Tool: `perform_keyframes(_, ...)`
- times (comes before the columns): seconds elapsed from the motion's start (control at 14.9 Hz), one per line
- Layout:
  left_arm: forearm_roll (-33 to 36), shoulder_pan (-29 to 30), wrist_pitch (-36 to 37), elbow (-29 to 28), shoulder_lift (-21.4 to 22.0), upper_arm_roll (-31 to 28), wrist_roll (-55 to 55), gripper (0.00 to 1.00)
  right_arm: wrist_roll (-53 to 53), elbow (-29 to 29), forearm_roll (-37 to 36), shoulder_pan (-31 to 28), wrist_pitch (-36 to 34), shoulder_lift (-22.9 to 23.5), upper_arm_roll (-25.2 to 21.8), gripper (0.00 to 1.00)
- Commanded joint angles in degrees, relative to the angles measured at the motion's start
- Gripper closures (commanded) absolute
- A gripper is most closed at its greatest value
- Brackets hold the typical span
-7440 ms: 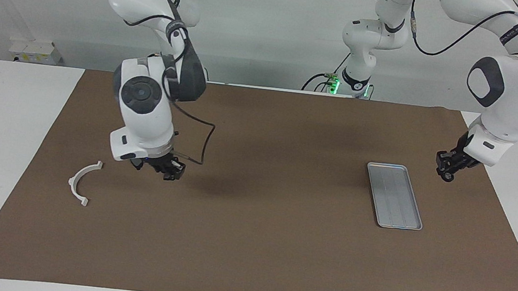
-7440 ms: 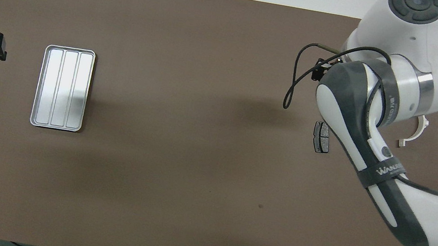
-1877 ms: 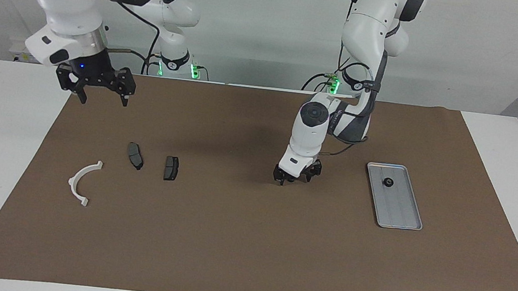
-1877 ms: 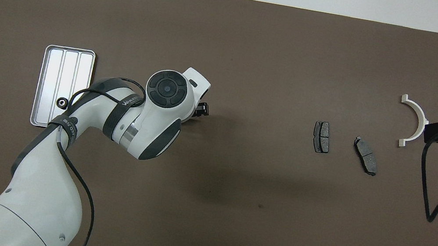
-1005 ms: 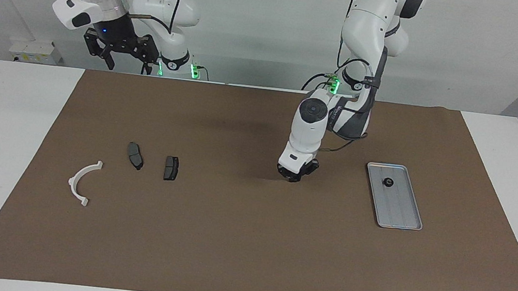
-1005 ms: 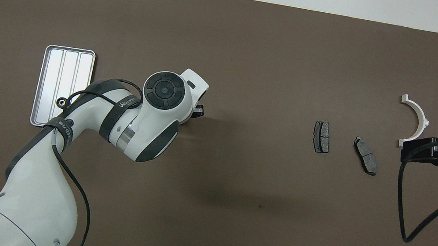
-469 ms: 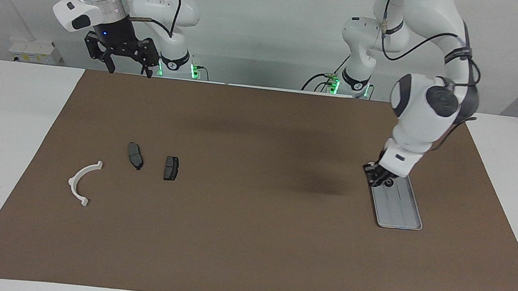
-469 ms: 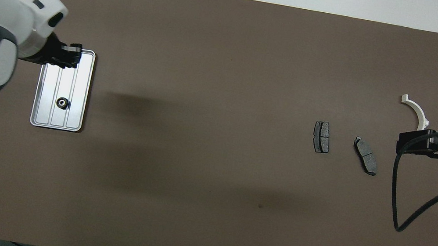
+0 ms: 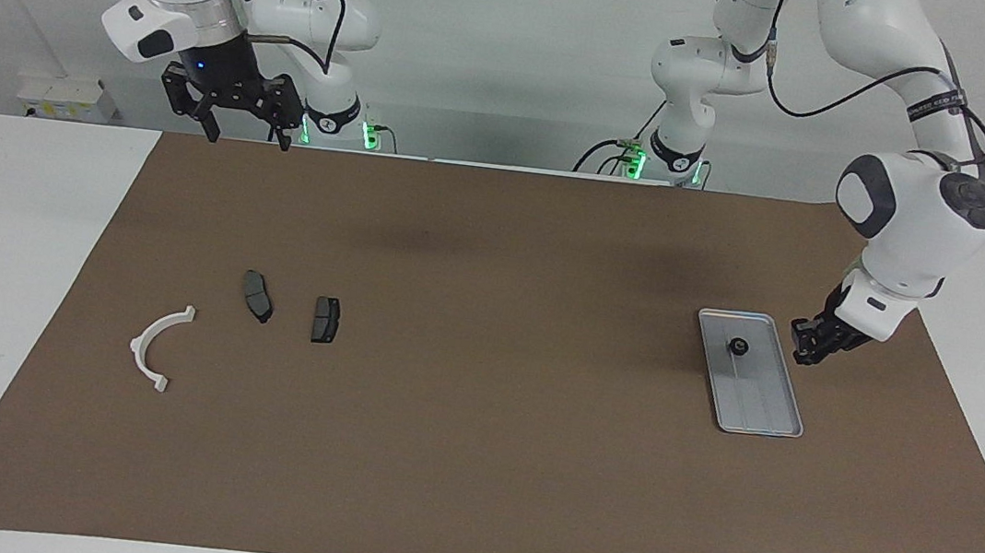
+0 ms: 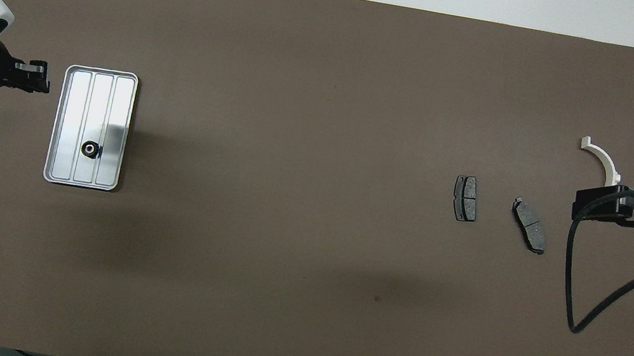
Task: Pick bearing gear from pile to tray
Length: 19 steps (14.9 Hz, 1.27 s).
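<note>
We see the left gripper (image 9: 804,354) nearly closed beside the tray (image 9: 773,418), which holds one bearing gear (image 9: 738,345). The right gripper (image 9: 234,123) waits, fully open and empty.

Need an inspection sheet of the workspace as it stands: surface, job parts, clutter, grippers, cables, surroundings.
Surface: brown mat over a white table.
Job's things: small black round bearing gear lies in the flat silver-grey metal tray, at the end nearer the robots.
Clutter: white half-ring plastic piece and two dark grey brake pads lie apart toward the right arm's end.
Grippers: left gripper nearly shut, over the mat beside the tray; right gripper open and empty, raised over the mat's edge by its base, waiting.
Cables: black cable loops from the right arm.
Surroundings: pale wall, green lights at the arm bases.
</note>
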State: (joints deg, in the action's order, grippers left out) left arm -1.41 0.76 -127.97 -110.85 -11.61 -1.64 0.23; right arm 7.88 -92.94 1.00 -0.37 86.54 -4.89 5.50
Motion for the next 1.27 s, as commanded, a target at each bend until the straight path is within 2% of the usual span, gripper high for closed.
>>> perform_keyframes(0.0, -0.8, -0.8, -7.4, -3.9, -1.7, -0.1, 0.3, 1.0, 0.8, -0.8, -0.4, -0.1, 1.3, -0.6, 0.1, 0.0)
perform_keyframes(0.34, -0.7, -1.3, -10.7, -4.6, -4.8, -0.1, 0.0, 1.0, 0.4, -0.8, -1.0, -0.1, 1.5, -0.8, 0.2, 0.0)
perform_keyframes(0.54, -0.8, -2.3, -14.0, -6.2, -5.2, -0.1, -1.1, 1.0, 0.3, -0.9, -0.8, -0.4, 1.6, -0.8, 0.1, 0.0)
perform_keyframes(1.21, -0.7, -2.9, -17.5, -8.9, -5.7, -0.1, -0.8, 1.0, 0.7, -0.9, -0.3, -1.0, 1.5, -0.7, -0.1, 0.0)
